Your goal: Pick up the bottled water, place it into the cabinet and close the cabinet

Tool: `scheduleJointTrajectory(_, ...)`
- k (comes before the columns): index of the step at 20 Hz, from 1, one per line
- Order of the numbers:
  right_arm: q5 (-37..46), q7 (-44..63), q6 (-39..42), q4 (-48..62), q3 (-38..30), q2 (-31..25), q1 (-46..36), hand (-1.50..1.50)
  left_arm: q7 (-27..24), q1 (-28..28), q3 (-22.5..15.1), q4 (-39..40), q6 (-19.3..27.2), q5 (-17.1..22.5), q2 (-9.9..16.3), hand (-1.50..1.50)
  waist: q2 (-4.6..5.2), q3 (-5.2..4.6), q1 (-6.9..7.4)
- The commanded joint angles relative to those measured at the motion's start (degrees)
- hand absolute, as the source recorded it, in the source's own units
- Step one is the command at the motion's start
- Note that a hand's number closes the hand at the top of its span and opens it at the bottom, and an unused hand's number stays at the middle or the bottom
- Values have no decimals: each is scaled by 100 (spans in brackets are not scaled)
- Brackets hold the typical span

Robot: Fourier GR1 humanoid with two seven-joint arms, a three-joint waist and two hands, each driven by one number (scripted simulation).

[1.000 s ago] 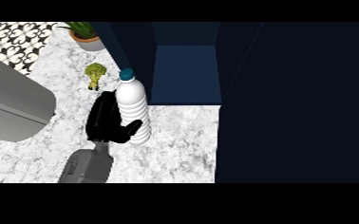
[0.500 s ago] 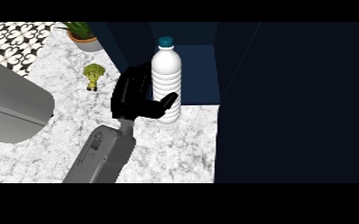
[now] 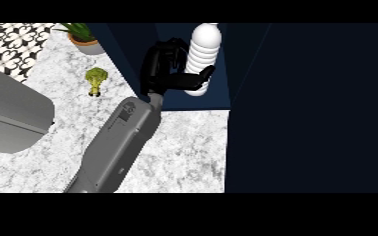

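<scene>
The bottled water point(image 3: 204, 50) is a white ribbed bottle, upright inside the dark blue cabinet's point(image 3: 214, 102) opening. Its cap is cut off at the picture's top band. My left hand point(image 3: 164, 70) is shut on it from the left, with the thumb point(image 3: 198, 78) curled across the bottle's lower front. The grey forearm point(image 3: 122, 145) runs in from the lower left. I cannot tell whether the bottle's base rests on the cabinet floor. My right hand shows nowhere.
A very dark panel point(image 3: 303, 110), seemingly the cabinet's open door, fills the right half. On the marble counter point(image 3: 184, 150) stand a green vegetable point(image 3: 96, 79) and a potted plant point(image 3: 81, 39) at the back left. A grey rounded appliance point(image 3: 18, 115) sits at the left edge.
My left hand has carried the bottle up and to the right, from the counter in front of the cabinet into its opening. The forearm has stretched further forward.
</scene>
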Motion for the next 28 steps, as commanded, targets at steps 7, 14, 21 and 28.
scheduleJointTrajectory(7, -190, 377, -120, -322, -3, -68, -96, -150, -615, -1730, 446, 2438, 474, -40, -3, 150, 32, -1, -97)
scheduleJointTrajectory(14, -32, 136, -27, 25, 156, -13, -208, -150, -1232, -2085, 327, 3698, 689, -106, -3, 150, 75, 0, -195)
scheduleJointTrajectory(21, -152, 106, -33, 181, -77, -64, -331, -150, -1635, -2213, 473, 4316, 1066, -215, -2, 150, 64, 1, -182)
scheduleJointTrajectory(28, -161, 64, 136, 149, -87, -227, -246, -150, -1551, -2658, 453, 5041, 1354, -669, 415, 150, 107, -1, -244)
